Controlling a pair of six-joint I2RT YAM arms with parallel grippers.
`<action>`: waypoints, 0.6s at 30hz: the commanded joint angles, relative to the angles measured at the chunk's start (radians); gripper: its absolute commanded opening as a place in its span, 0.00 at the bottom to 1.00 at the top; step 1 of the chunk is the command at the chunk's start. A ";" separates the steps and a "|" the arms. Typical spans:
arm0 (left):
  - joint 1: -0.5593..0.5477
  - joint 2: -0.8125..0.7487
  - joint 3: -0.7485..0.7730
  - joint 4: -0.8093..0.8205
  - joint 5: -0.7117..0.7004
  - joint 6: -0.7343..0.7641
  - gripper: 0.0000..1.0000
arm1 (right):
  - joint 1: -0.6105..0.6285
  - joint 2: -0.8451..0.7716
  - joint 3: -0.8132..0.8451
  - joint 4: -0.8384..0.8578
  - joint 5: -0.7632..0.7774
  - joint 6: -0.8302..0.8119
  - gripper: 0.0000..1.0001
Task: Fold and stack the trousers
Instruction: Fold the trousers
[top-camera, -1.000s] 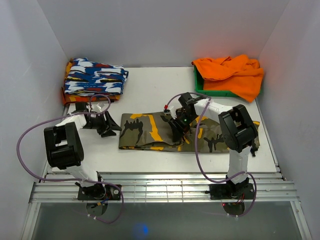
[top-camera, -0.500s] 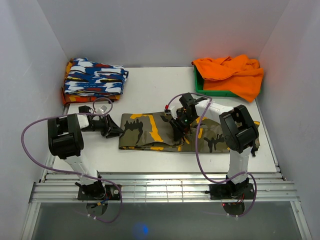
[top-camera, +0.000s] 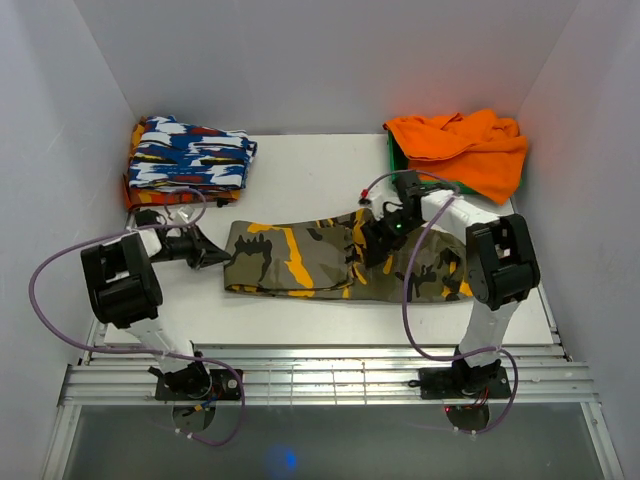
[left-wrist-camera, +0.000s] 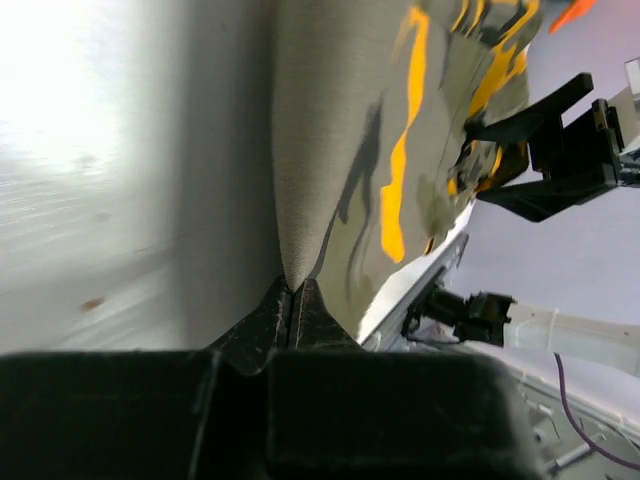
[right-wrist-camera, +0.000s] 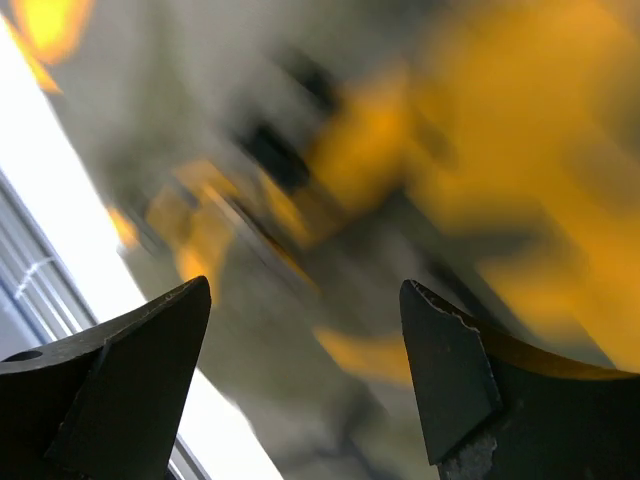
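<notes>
Trousers (top-camera: 300, 262): they lie as one long camouflage band across the middle of the table (top-camera: 300, 170). The left end is at the left gripper and the right end passes under the right arm. The narrow shape suggests the lengthwise fold is already done.

Left gripper (top-camera: 212, 256): it sits low at the band's left end with its jaws clamped on the cloth. Your wrist view shows the edge running straight into the closed fingertips (left-wrist-camera: 288, 305).

Why that grip: a pinch at the very end gives you an end to hold, so I judge the band is being spread out.

Right gripper (top-camera: 383, 238): it hovers over the band right of its middle, jaws apart, nothing between them. Its wrist view is blurred and shows camouflage, with the white table and its metal rail at the left.

Why there: an open gripper near mid-length is well placed to go on to the right end while you hold the left end.

Stack (top-camera: 190, 155): the blue-white-red folded garment sits at the far left, apart from the trousers. It is probably where the folded trousers go.

Orange cloth (top-camera: 460, 145): it is draped at the far right, apart from the band and not involved in this step.

Risk: you cannot tell whether the pinch holds every layer. If it holds only one, the lower layer may stay on the table.
</notes>
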 joint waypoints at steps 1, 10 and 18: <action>0.092 -0.139 0.087 -0.116 0.030 0.092 0.00 | -0.169 -0.073 0.047 -0.123 0.027 -0.066 0.82; 0.092 -0.317 0.207 -0.286 0.104 0.109 0.00 | -0.537 -0.201 0.002 -0.275 0.007 -0.105 0.87; -0.044 -0.383 0.312 -0.233 0.110 -0.098 0.00 | -0.765 -0.164 -0.119 -0.203 0.002 -0.010 0.98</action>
